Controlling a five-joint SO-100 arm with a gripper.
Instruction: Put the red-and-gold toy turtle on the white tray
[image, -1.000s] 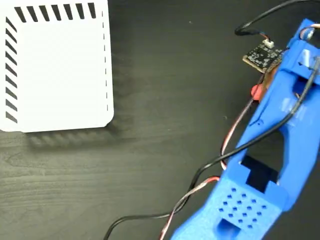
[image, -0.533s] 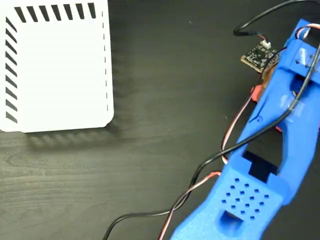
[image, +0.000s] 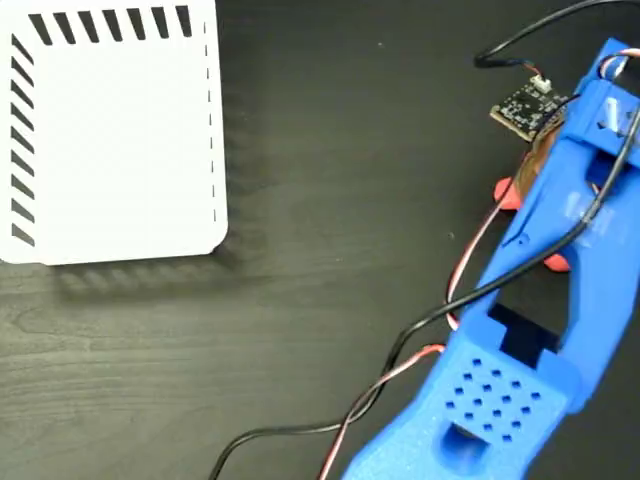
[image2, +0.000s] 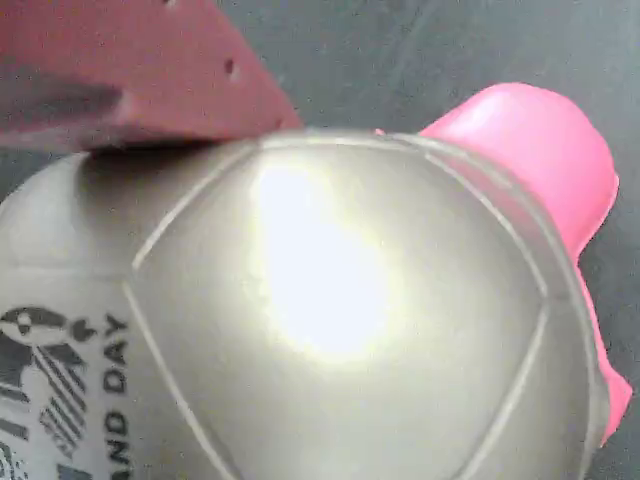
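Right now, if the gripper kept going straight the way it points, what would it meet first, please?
Most likely the red-and-gold toy turtle: its shiny shell fills the wrist view right under the gripper, with one finger at its edge. Whether they touch is unclear.

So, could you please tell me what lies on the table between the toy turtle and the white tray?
Nothing: in the fixed view, only bare dark table separates the white tray from the red-and-gold toy turtle, which is mostly hidden under the blue arm.
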